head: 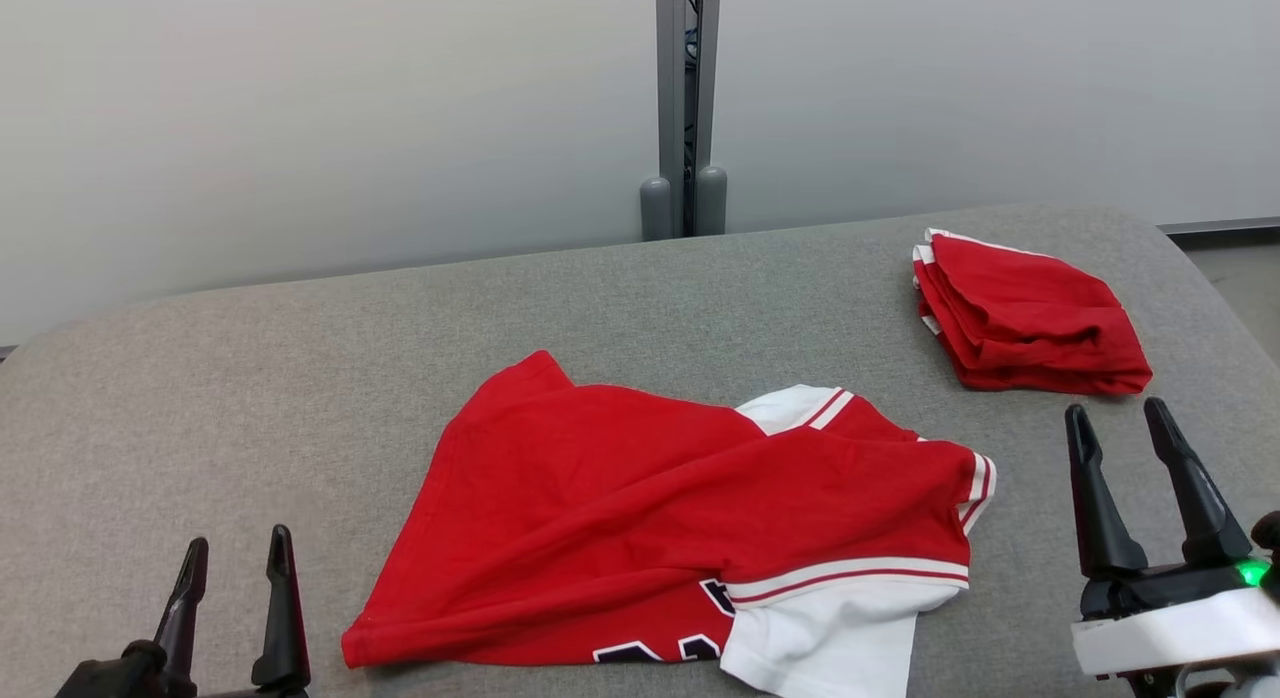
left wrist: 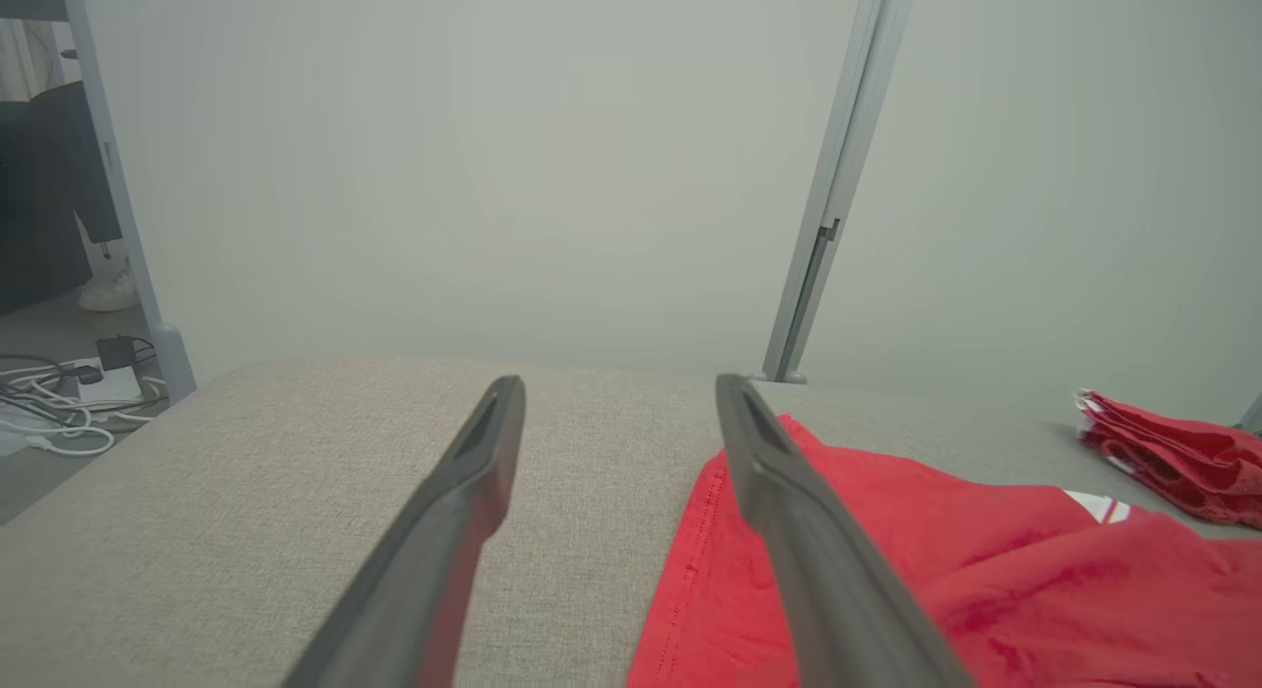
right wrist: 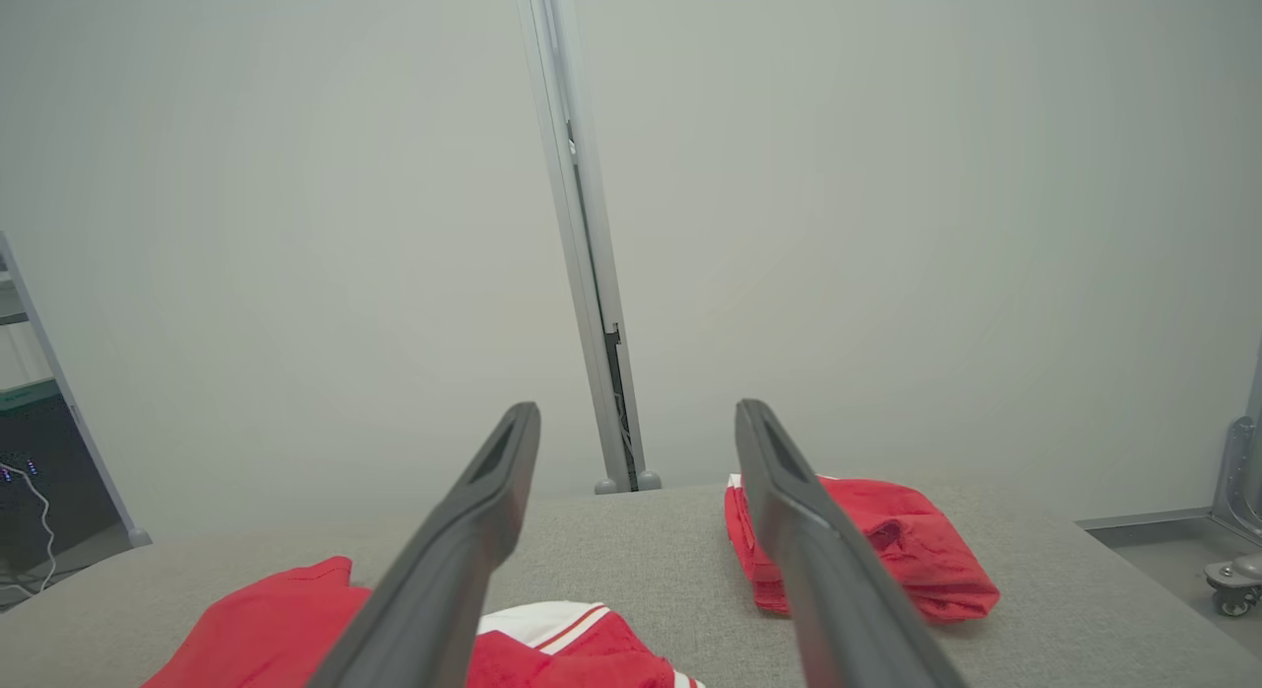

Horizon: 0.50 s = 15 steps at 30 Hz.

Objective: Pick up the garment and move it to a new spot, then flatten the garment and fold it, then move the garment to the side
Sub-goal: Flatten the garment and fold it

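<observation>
**Entry: garment state and gripper readiness**

- Task item: a loose red short-sleeved jersey with white sleeves, striped cuffs and dark lettering (head: 650,518). It lies rumpled at the near middle of the grey fabric-covered padded surface (head: 300,358).
- 1 white sleeve is spread at the near edge. A 2nd white patch is tucked under red cloth on the far side. The lettering is partly covered by a fold, so the jersey is judged not yet flattened.
- It cannot be told whether this spot is the starting place or the new one.
- A neatly folded red garment with white trim (head: 1030,318) rests at the far right of the surface, well apart from the jersey. It is judged to be a finished piece set aside, which would mark where "the side" lies.
- Left gripper (head: 238,543): the 2 dark fingers are spread with nothing between them. It is held low at the near left; in the left wrist view the jersey's hem sits just beside 1 finger.
- Right gripper (head: 1115,410): the fingers are apart and empty. It is held at the near right, beside the striped sleeve and nearer than the folded garment.
- Judgement: the grippers flank the jersey so that each end can be taken by 1 arm. The fingers are spread in readiness for a pinch on the cloth.
- Risk noted: a pinch on a doubled layer would carry the fold along with it.
</observation>
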### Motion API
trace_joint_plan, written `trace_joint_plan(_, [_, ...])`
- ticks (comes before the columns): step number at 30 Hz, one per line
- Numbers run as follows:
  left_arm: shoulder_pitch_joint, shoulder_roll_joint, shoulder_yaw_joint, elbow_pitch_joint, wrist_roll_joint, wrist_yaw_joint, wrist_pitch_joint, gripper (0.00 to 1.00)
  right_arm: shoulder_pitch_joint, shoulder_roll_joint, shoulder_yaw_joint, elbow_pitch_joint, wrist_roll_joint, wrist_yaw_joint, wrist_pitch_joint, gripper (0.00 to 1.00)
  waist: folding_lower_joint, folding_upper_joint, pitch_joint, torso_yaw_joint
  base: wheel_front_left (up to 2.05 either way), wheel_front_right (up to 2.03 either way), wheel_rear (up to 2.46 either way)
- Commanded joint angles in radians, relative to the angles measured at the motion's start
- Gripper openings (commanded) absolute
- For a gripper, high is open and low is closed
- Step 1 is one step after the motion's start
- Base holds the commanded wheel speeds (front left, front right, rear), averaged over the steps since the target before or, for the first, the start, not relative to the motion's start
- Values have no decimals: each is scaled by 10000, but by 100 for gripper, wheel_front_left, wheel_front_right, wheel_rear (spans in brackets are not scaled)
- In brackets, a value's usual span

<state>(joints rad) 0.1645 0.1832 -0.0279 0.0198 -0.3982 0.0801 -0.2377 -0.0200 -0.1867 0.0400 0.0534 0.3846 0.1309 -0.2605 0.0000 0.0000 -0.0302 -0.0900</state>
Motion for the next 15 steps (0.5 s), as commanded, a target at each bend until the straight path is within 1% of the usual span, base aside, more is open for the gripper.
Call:
trace_joint_plan(1, [130,81,-3,174,149,-30,-91,100,192,48,-14,-37,-72,0,-54,100,0,0,-71,37,0,0,0])
trace_joint_plan(9, [126,-146,-123,556,266,-133,-221,100,660,116,168,836,-170,0,-50,100,0,0,-244,205,0,0,0])
trace_joint_plan(15, [-13,-189,-196,756,339,-248,-254,100,565,86,290,1448,-169,0,-50,100,0,0,-266,248,0,0,0])
